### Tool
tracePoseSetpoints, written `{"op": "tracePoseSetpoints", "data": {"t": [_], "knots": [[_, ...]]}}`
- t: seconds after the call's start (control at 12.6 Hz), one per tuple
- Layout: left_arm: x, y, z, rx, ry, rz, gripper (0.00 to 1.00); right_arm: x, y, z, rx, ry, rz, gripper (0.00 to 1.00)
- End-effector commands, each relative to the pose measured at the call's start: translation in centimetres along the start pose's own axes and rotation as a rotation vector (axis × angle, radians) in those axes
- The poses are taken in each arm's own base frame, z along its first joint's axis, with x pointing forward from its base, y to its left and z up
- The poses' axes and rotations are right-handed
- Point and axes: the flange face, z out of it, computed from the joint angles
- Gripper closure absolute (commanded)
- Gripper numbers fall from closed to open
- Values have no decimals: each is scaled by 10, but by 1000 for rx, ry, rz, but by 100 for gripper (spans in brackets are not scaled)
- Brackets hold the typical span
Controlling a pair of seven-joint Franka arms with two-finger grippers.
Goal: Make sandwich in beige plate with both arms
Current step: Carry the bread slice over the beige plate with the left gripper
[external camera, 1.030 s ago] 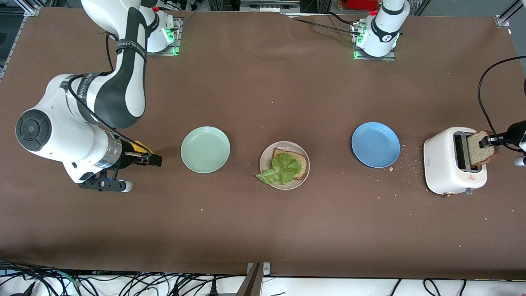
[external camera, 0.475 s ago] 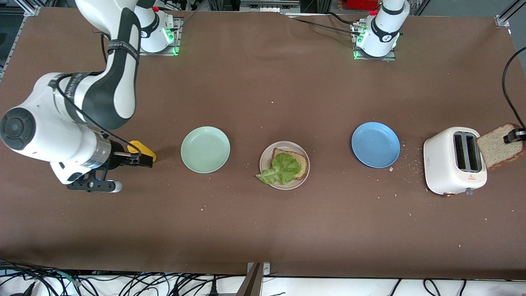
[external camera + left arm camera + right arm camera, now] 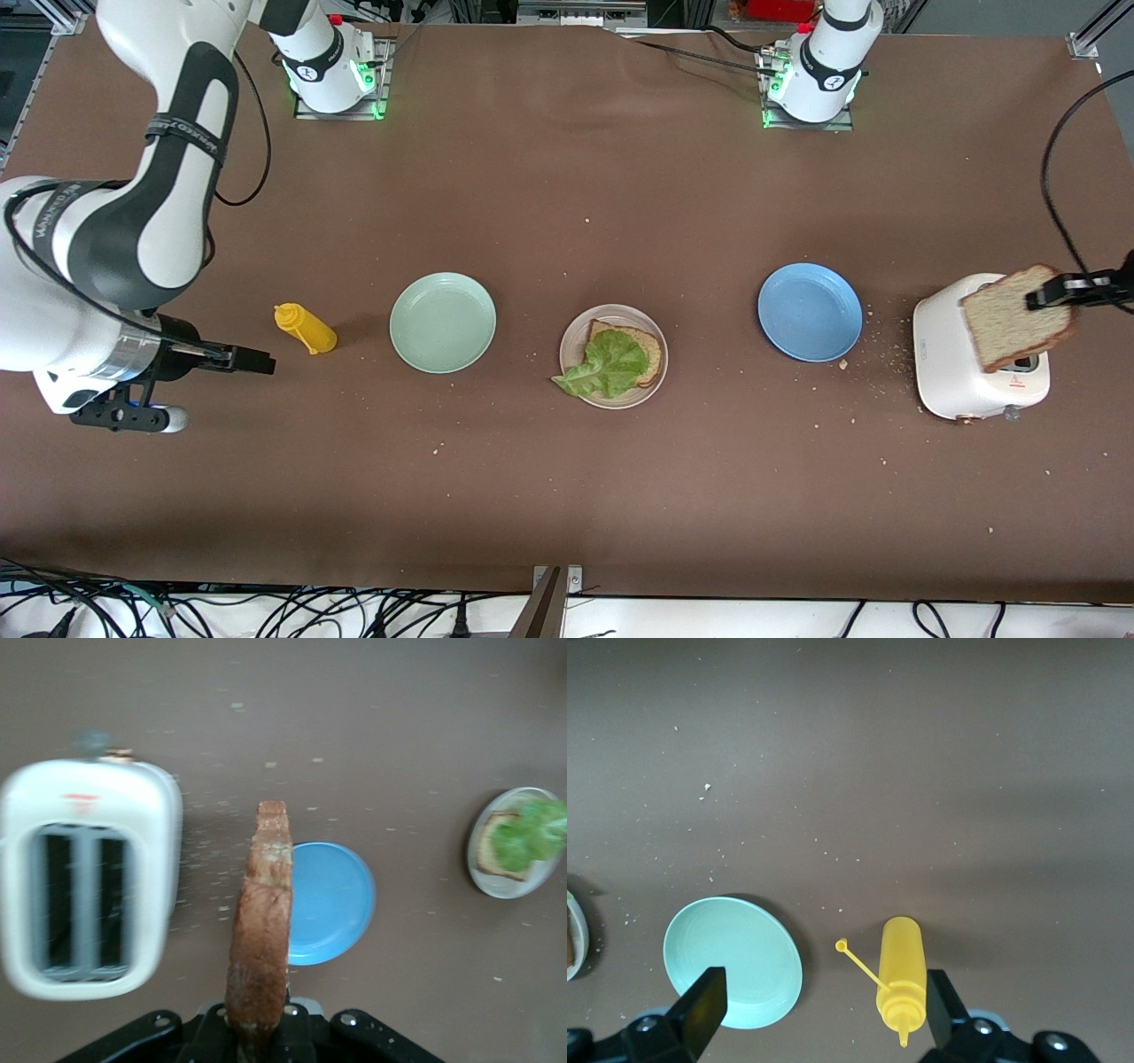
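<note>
The beige plate sat mid-table between a green plate and a blue plate. On it lay one bread slice with a lettuce leaf over it, the leaf's tip hanging past the plate's rim on the side nearer the front camera.

The second slice was up in the air over the toaster, which stood at the left arm's end of the table. The left gripper had its fingers clamped on that slice's upper edge, and the slice hung tilted below them. In the left wrist view the slice showed edge-on between the toaster and the blue plate.

The right gripper hung over the table at the right arm's end, its fingers spread wide and holding nothing. A yellow bottle stood upright just beside it, between the gripper and the green plate. Crumbs dotted the table around the toaster.
</note>
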Motion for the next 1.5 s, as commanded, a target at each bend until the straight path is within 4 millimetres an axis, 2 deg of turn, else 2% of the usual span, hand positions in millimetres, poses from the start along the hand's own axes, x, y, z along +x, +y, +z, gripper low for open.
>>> {"op": "tracePoseSetpoints", "data": {"t": [0.0, 0.08, 0.16, 0.24, 0.32, 0.48, 0.55, 0.71, 0.87, 1.03, 1.27, 1.43], "knots": [[21, 62, 40, -133, -52, 47, 100, 0, 13, -22, 42, -7, -6, 1], [27, 84, 62, -176, -84, 49, 100, 1, 18, -25, 39, -11, -6, 1], [37, 104, 92, -228, -126, 51, 100, 1, 23, -27, 35, -23, -11, 1], [47, 120, 125, -315, -168, 44, 100, 1, 26, -28, 35, -35, -27, 1], [58, 128, 162, -395, -212, 33, 100, 0, 30, -28, 26, -49, -46, 1], [69, 168, 227, -501, -285, 52, 100, -4, 36, -32, -11, -74, -77, 1], [75, 181, 247, -565, -284, 52, 100, -6, 40, -35, -27, -80, -93, 1], [79, 204, 279, -686, -254, 146, 100, -10, 47, -45, -60, -84, -118, 1], [81, 229, 304, -705, -185, 259, 100, -15, 53, -58, -111, -69, -141, 1], [81, 251, 329, -709, -140, 310, 100, -25, 61, -62, -142, -48, -141, 1], [77, 274, 355, -683, -122, 355, 100, -50, 69, -50, -144, 37, -151, 1], [76, 271, 368, -696, -121, 382, 100, -58, 76, -42, -163, 70, -152, 1]]}}
